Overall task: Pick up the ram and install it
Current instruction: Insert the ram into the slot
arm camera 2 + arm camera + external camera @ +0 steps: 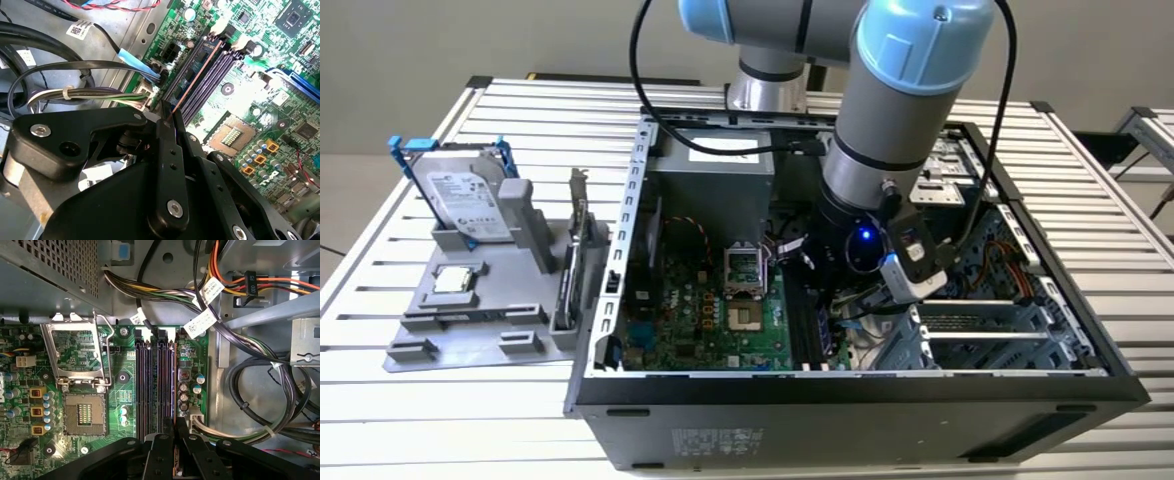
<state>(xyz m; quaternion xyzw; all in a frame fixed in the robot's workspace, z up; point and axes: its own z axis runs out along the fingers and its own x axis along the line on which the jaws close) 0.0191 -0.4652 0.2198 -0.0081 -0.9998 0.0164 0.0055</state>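
Exterior view, left to right:
- Grey tray [467, 342] on the slatted table [1121, 200], at 9 o'clock of the case [854, 412]. It holds a silver drive [454, 195] in a blue frame, standing up, a small square chip [454, 280] lying flat, and a card [578, 215] on edge at the tray's 3 o'clock side.
- The case lies open on its side. Inside are a green board [694, 320], a grey PSU [714, 185] at 12 o'clock of it, a CPU socket [744, 265], and drive bays at the 3 o'clock end.
- The arm [894, 130] reaches down into the case, just at 3 o'clock of the socket.

Labels: there is a white label on the drive, another on the PSU top, and white tags [200, 322] on the cable bundles. I can't read any of the print.

Wrist views:
- Jaws are closed on the ram [195, 75], which sits pinched between the black fingers [167, 165] and is seen edge-on as a thin strip.
- The ram runs in line with the purple-black slots [210, 75], at the outermost one. I can't tell whether it's seated.
- The first wrist view looks straight down. The ram edge [174, 385] is just beside the slots [150, 385], on the side away from the socket [85, 412], with the fingers [161, 455] at the near end.
- The second wrist view adds the slot end clips and a blue-tabbed cable.
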